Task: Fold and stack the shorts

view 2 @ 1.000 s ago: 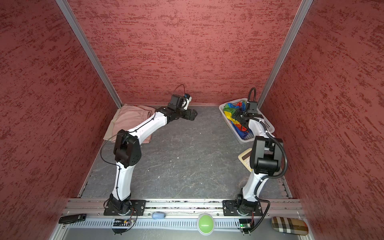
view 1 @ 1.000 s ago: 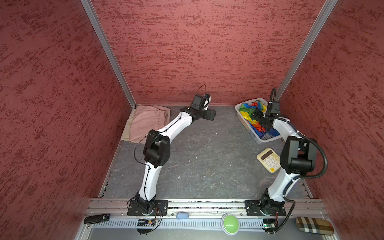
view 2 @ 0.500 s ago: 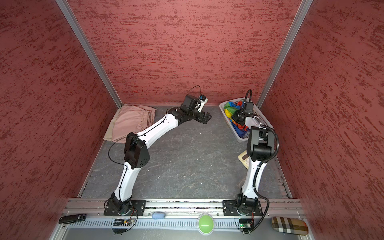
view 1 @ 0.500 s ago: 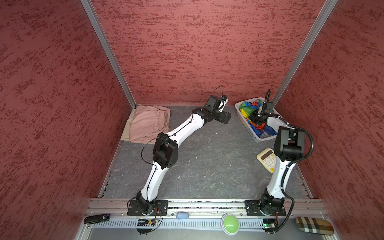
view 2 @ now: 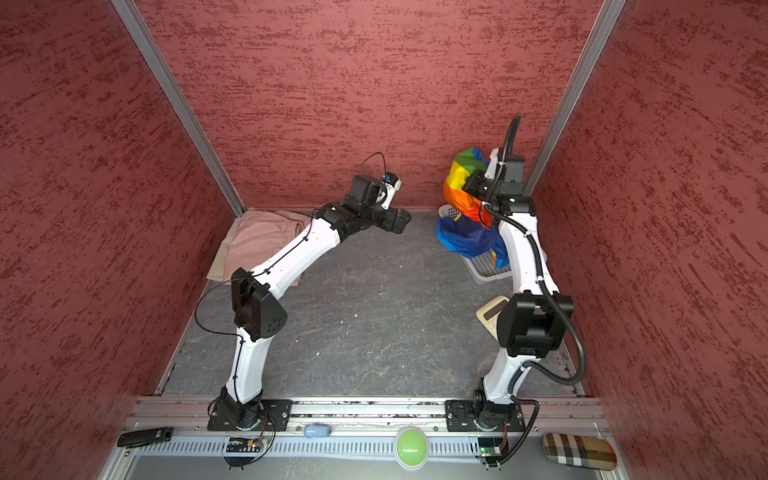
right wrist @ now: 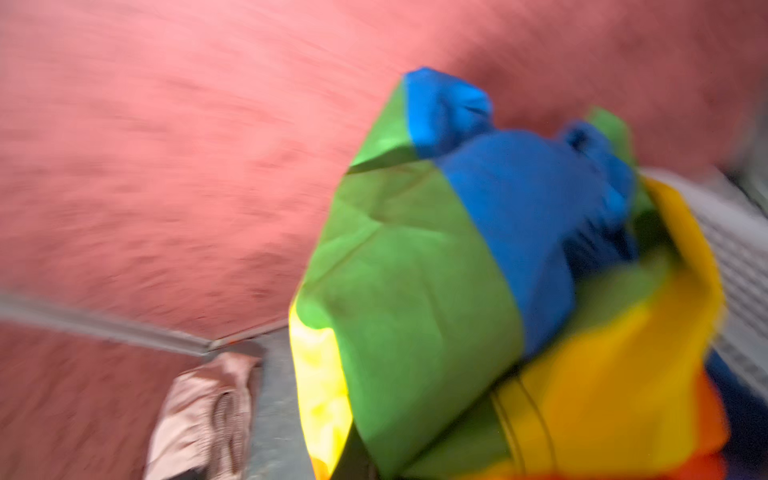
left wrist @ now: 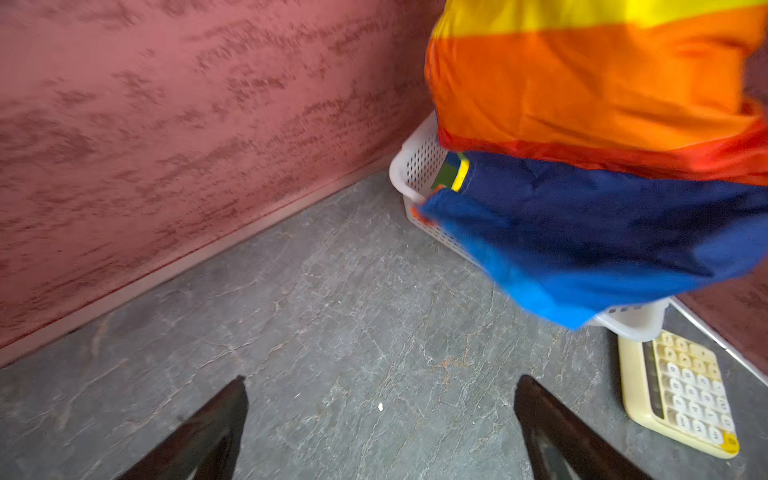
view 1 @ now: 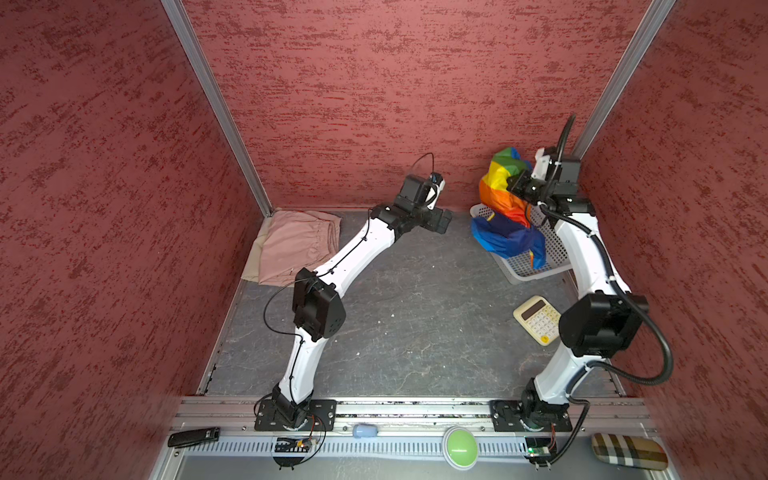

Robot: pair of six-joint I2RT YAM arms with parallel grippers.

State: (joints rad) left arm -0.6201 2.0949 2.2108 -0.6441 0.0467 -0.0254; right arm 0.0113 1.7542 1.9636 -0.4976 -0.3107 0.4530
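Note:
The rainbow-striped shorts hang bunched above the white basket, their blue end trailing into it. My right gripper is shut on their upper part, and the cloth hides its fingers in the right wrist view. The dusty pink shorts lie folded in the back left corner on the beige shorts. My left gripper is open over bare table, left of the hanging shorts.
A cream calculator lies on the table just in front of the basket. Red walls close in the back and both sides. On the front rail sit a green button, a black handset and a plaid case.
My right gripper closed on the rainbow shorts in the basket and raised them above it. My left arm rose a little over the middle of the table, still open.

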